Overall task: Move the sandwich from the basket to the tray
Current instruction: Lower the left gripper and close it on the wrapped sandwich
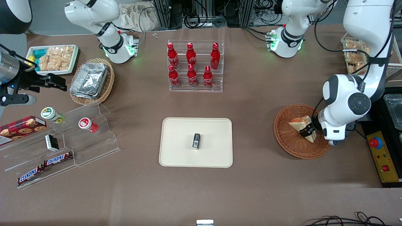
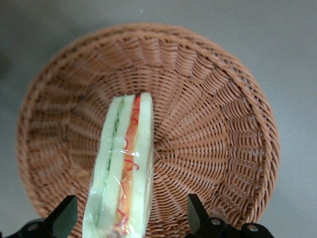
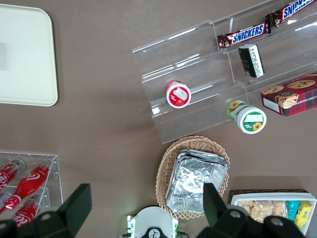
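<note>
I see the gripper (image 2: pixel 130 218) above the basket (image 1: pixel 287 138), fingers (image 2: pixel 63 215) spread wide over the sandwich (image 2: pixel 124 168), not clamped. Sandwich in basket; tray (image 1: pixel 179 150) well apart.

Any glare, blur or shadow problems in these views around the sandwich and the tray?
Front view: even lighting, sharp; the tray is pale but not blown out, and soft shadows fall under the arm near the basket. Left wrist view: the sandwich wrap shows slight sheen, the weave is a little soft; the gripper is open above the sandwich. Right wrist view: the foil containers glint.
</note>
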Motion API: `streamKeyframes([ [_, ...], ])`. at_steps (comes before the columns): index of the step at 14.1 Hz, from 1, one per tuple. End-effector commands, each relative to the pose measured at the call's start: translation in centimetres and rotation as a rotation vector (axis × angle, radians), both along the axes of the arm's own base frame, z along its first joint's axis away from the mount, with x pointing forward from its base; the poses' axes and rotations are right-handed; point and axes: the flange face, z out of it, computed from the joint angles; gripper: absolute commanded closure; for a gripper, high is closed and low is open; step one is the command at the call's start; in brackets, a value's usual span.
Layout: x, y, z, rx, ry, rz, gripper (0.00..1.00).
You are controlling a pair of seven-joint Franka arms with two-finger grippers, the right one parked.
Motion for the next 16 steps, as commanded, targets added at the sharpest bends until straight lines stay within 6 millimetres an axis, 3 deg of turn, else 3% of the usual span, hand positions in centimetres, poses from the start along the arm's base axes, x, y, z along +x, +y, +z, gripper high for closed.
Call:
streamKeyframes([
  [1, -0.1, -0.3, 0.6, 0.048, 0.022, -0.012, 0.0],
  [6, -3.0, -0.2, -4.5, 0.027, 0.003, -0.009, 0.0],
  [9, -3.2, -0.5, -6.2, 0.021, 0.018, 0.015, 0.0],
  [10, -3.1, -0.6, -6.3, 0.02, 0.018, 0.016, 0.16],
  [12, -2.8, -0.5, -5.9, 0.021, 0.009, 0.021, 1.0],
  [16, -1.8, -0.7, -3.8, 0.035, -0.007, 0.005, 1.0],
])
